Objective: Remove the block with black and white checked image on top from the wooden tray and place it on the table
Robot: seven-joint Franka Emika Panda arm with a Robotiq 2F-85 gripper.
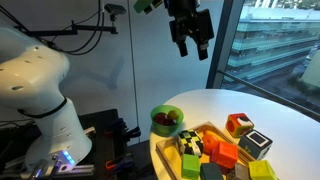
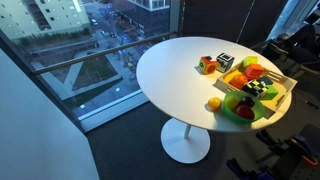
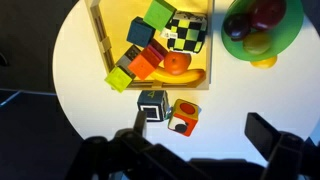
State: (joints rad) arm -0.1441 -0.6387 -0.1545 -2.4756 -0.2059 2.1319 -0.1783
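The block (image 3: 186, 32) with the black-and-white checked top lies in the wooden tray (image 3: 97, 35) among other coloured blocks, near the tray's end by the green bowl. It also shows in both exterior views (image 1: 190, 143) (image 2: 257, 90), inside the tray (image 1: 207, 128) (image 2: 283, 84). My gripper (image 1: 190, 32) is open and empty, high above the white table (image 1: 200, 104). In the wrist view its fingers (image 3: 195, 140) frame bare table (image 3: 225, 100) near the bottom edge, well away from the block.
A dark grey block (image 3: 152, 102) and a red-orange block (image 3: 183, 115) stand on the table beside the tray. A round green bowl (image 3: 262, 20) with fruit sits by the tray's end, a small yellow piece (image 3: 262, 60) next to it. Windows stand beyond the table.
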